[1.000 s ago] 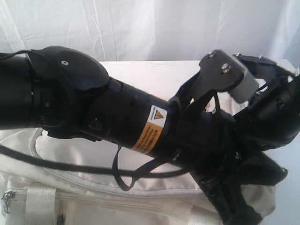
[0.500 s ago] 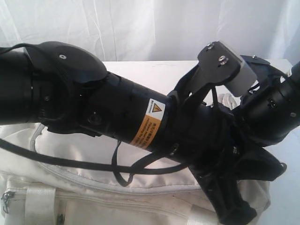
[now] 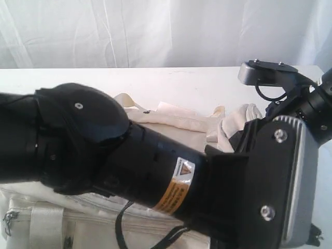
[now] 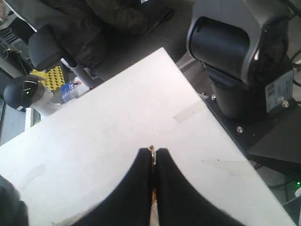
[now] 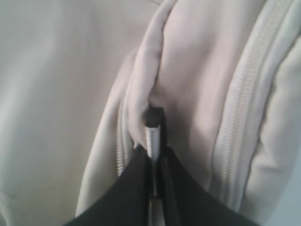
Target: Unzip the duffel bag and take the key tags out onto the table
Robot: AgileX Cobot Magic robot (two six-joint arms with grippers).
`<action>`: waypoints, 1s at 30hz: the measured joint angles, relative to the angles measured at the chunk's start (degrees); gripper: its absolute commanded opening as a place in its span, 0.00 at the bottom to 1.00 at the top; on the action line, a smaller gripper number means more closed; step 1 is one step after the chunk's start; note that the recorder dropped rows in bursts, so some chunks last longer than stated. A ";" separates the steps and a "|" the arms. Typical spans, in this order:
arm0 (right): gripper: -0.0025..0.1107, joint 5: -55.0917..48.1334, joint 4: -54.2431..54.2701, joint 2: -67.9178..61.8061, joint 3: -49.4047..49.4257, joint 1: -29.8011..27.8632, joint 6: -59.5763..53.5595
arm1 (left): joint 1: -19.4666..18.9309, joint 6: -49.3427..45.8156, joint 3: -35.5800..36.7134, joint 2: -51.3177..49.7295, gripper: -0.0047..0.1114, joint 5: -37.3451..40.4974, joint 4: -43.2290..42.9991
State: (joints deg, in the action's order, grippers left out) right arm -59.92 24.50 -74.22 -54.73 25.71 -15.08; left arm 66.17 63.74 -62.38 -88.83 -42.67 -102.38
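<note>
Cream fabric of the duffel bag [image 5: 197,70] bunches round the zip pull [image 5: 151,131] your right gripper [image 5: 152,154] pinches, so a skewed tug could jam it or slip off, while your left gripper [image 4: 152,156] hangs clenched over the table [image 4: 108,141], key tags unseen.

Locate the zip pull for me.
Right wrist view: the zip pull sits pinched by the shut right gripper, against a fold of the duffel bag, between two zip tracks.
</note>
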 measured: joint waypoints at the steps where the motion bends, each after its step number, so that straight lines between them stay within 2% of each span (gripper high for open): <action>1: 0.02 0.43 -0.11 0.00 0.00 0.00 0.00 | 0.11 -1.29 0.98 0.26 0.04 0.36 0.44; 5: 0.02 1.12 -0.59 -0.38 0.00 0.00 0.00 | 0.74 -8.36 4.84 0.89 0.04 1.74 1.66; 10: 0.02 2.65 -0.82 -0.47 0.00 0.00 0.10 | 1.21 -13.36 6.27 1.11 0.04 5.00 2.11; 15: 0.02 4.29 -1.58 -0.47 0.00 0.00 0.10 | 1.70 -14.09 8.66 4.98 0.04 17.94 2.24; 17: 0.02 4.57 -2.12 -0.47 -0.54 0.00 0.10 | 1.70 -13.21 10.84 7.10 0.04 20.84 2.24; 23: 0.02 4.41 -2.36 -0.50 -3.43 0.00 0.10 | 1.70 -8.10 15.11 13.02 0.04 17.24 2.47; 30: 0.02 4.33 -2.45 -0.50 -3.43 0.00 0.10 | 1.70 -4.01 18.43 16.32 0.04 17.12 2.57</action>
State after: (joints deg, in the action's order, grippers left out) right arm -55.59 22.05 -74.72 -58.16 25.71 -14.98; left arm 67.87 59.73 -43.95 -72.51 -25.55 -99.81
